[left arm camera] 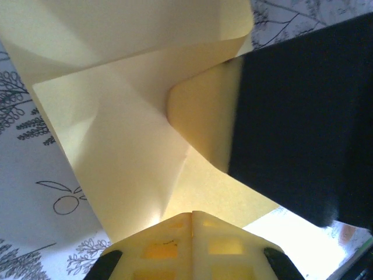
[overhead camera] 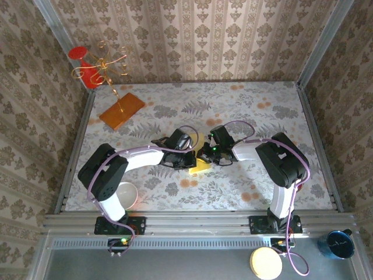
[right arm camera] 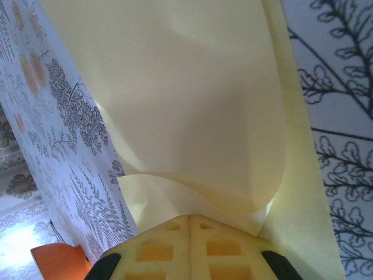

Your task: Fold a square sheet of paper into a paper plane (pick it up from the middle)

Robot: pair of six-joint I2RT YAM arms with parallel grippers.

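Observation:
The pale-yellow sheet of paper (overhead camera: 202, 165) lies partly folded at the middle of the table, between both arms. In the left wrist view the paper (left arm camera: 116, 134) shows creases and folded flaps. My left gripper (left arm camera: 192, 214) is shut, with a thin fold of the paper pinched between the fingers. The dark body of the right gripper (left arm camera: 303, 116) sits on the sheet just ahead of it. In the right wrist view a flap of the paper (right arm camera: 186, 105) curls up over the shut right gripper (right arm camera: 190, 217). Seen from above, the left gripper (overhead camera: 197, 156) and right gripper (overhead camera: 207, 154) nearly touch.
An orange board (overhead camera: 122, 110) with a gold wire stand sits at the back left, with a red object (overhead camera: 84, 67) behind it. A white bowl (overhead camera: 127, 194) stands by the left arm's base. Patterned walls close in the table on three sides.

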